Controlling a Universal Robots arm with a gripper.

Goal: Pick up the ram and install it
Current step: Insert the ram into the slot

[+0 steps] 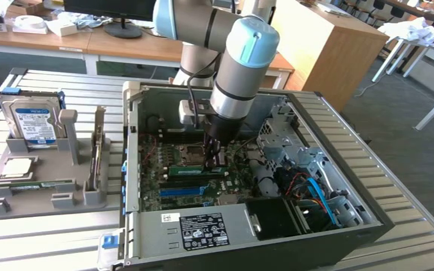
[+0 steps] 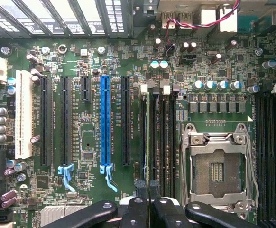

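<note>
**A:** Where is the ram sitting now?

**B:** I am seeing the ram (image 1: 194, 168) standing on its long edge at a memory slot of the motherboard (image 2: 86, 142), inside the open computer case (image 1: 338, 148). Through the wrist camera it is showing as a thin line. It is running just beside the empty processor socket (image 2: 217, 166), between that socket and the blue expansion slot (image 2: 105, 123). I cannot tell if it is sitting fully down in the slot.

**A:** And what is the gripper doing?

**B:** The gripper (image 1: 215, 162) is pointing straight down into the case. Its fingers (image 2: 137, 209) are pressing together on the top edge of the ram, near the end toward the exterior view's right.

**A:** What is lying outside the case?

**B:** On the exterior view's left, a grey holder (image 1: 43, 164) is carrying the blue-labelled hard drive (image 1: 32, 121) upright. The silver processor chip (image 1: 17, 167) is lying flat below it. Everything is resting on a slatted metal table (image 1: 413, 214).
</note>
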